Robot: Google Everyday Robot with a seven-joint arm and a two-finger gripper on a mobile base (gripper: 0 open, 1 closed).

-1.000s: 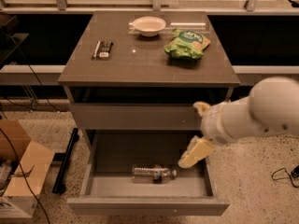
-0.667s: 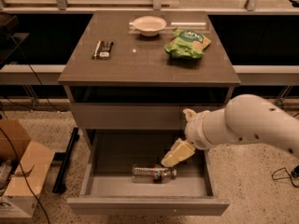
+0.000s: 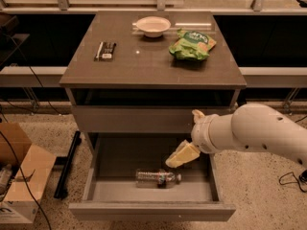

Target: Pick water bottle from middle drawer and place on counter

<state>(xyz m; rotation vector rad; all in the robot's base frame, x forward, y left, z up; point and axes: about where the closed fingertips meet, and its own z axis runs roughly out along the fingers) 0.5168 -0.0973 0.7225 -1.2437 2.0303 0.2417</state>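
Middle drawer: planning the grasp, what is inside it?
The water bottle lies on its side on the middle drawer floor. The gripper hangs just above it, covering part of the floor behind.

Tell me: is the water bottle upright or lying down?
Lying down: the water bottle rests sideways in the middle drawer, gripper just above it.

Shining glossy and smooth across the grey-brown counter (image 3: pixel 144 66), catching pale glints; reading matt and plain on the grey panels of the middle drawer (image 3: pixel 153 211); glinting as clear, ribbed plastic in the water bottle (image 3: pixel 156 178); hanging over the drawer, just above and right of that bottle, as the gripper (image 3: pixel 181 155), looking like smooth cream plastic; curving behind it as the arm (image 3: pixel 259 133) in a smooth white shell; crinkling with a slight sheen on the green snack bag (image 3: pixel 192 44); showing matt brown cardboard in the box (image 3: pixel 21 174); lying rough and speckled as the floor (image 3: pixel 259 200).
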